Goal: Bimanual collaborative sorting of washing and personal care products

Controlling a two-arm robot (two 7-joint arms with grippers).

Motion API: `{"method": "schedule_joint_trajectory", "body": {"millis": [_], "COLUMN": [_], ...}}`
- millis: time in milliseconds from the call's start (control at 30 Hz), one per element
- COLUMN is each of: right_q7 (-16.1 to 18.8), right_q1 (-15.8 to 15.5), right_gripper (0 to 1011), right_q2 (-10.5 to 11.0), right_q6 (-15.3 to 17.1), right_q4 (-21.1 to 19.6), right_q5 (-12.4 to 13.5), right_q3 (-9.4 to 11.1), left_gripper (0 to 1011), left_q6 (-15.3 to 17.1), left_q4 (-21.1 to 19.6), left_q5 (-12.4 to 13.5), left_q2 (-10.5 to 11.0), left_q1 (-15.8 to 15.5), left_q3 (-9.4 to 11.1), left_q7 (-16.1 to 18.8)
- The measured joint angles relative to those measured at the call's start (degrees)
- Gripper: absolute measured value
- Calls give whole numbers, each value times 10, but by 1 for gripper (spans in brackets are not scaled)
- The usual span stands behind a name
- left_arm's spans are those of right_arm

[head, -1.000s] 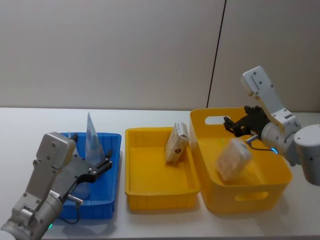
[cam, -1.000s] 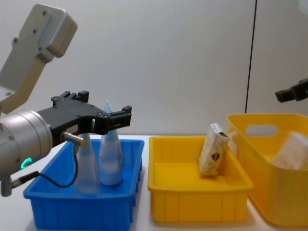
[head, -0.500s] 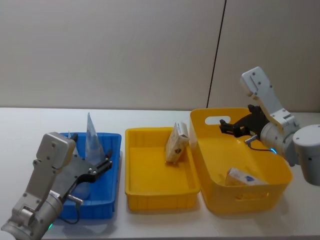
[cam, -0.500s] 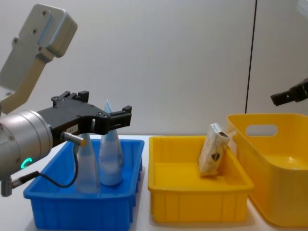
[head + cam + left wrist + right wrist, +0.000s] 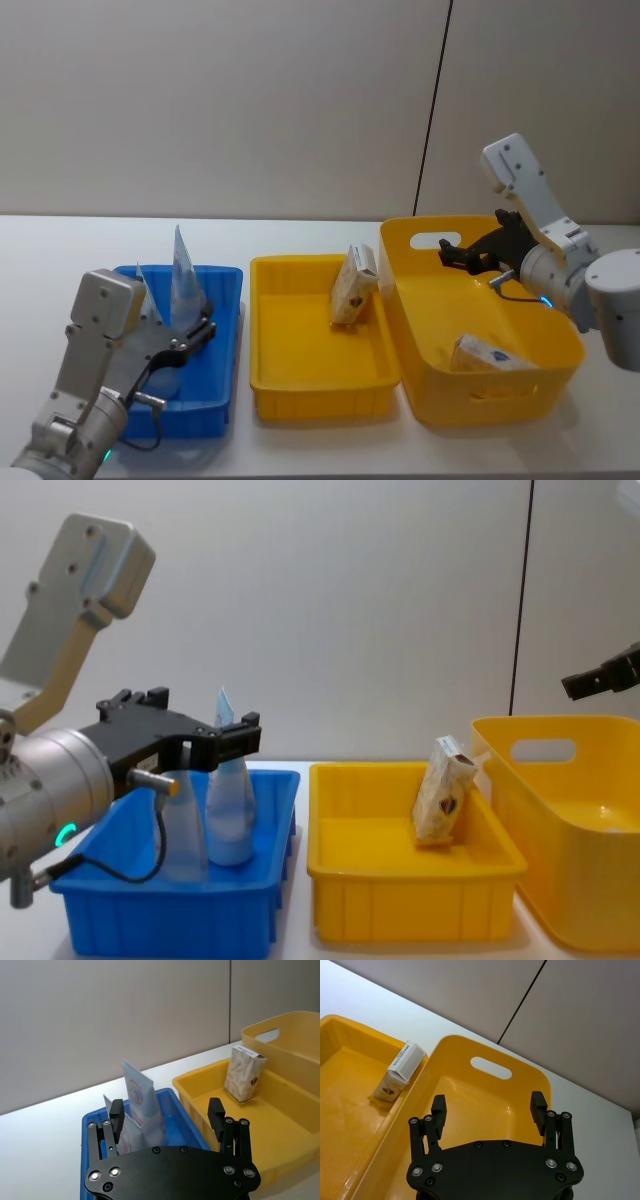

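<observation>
Two pale blue-white tubes (image 5: pixel 185 275) (image 5: pixel 230 810) (image 5: pixel 142 1105) stand upright in the blue bin (image 5: pixel 225 300). My left gripper (image 5: pixel 198 336) (image 5: pixel 200 717) (image 5: pixel 166 1110) hovers open just on the near side of them, holding nothing. A cream carton (image 5: pixel 353 285) (image 5: pixel 443 790) (image 5: pixel 400 1071) leans against the right wall of the shallow yellow tray (image 5: pixel 300 385). A white carton with a blue mark (image 5: pixel 490 355) lies flat on the floor of the deep yellow bin (image 5: pixel 480 395). My right gripper (image 5: pixel 455 252) (image 5: pixel 489 1102) hangs open and empty above that bin's back part.
The three containers stand side by side on the white table (image 5: pixel 60 250): blue at the left, shallow yellow in the middle, deep yellow with a handle slot (image 5: pixel 491 1068) at the right. A grey wall is close behind.
The white carton, in mid-fall a second ago, now rests on the deep bin's floor. My left gripper has drawn back slightly from the tubes. The right gripper barely moved.
</observation>
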Motion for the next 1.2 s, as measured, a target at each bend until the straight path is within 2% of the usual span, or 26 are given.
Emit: {"method": "schedule_joint_trajectory", "body": {"millis": [333,700,1200], "right_q7": [0,0,0], "right_q1": [0,0,0], "right_gripper": [1004,1004,1004], "right_q2": [0,0,0], "right_q6": [0,0,0], "right_q4": [0,0,0], "right_q5": [0,0,0], "right_q3": [0,0,0], "left_gripper": [1001,1001,1001], "left_q6": [-6,-32,-50], "left_q4": [26,72,127], "left_q5": [1,-2,4], "left_q2": [-33,-69,-95], "left_q1": [6,-2,-27], "left_q3": [-11,-23,-28], "left_q7": [33,53,58]}}
